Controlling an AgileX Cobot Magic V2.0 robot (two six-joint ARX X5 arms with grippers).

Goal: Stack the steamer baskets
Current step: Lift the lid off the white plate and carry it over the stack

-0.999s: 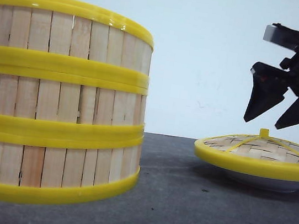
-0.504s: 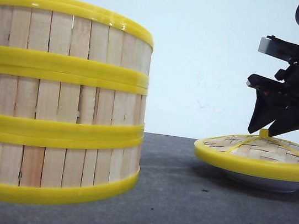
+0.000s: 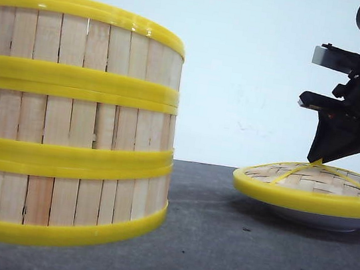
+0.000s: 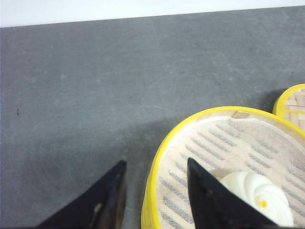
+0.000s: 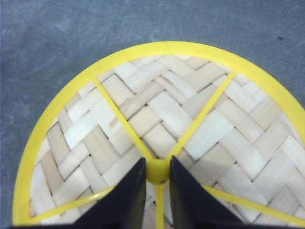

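Three steamer baskets stand stacked at the left of the front view, with wood slat walls and yellow bands. In the left wrist view the top basket shows a white mesh liner and a white bun. My left gripper is open over its yellow rim, one finger outside the wall and one over the liner. My right gripper is shut on the yellow knob of the woven lid at the right.
The domed lid rests on a shallow white plate on the dark grey table. A strip of bare table lies between the stack and the lid. A white wall stands behind. A second yellow-rimmed edge shows beside the top basket.
My right gripper has come down from above the lid, and its fingers have shut on the knob. The stack and the lid have not moved.
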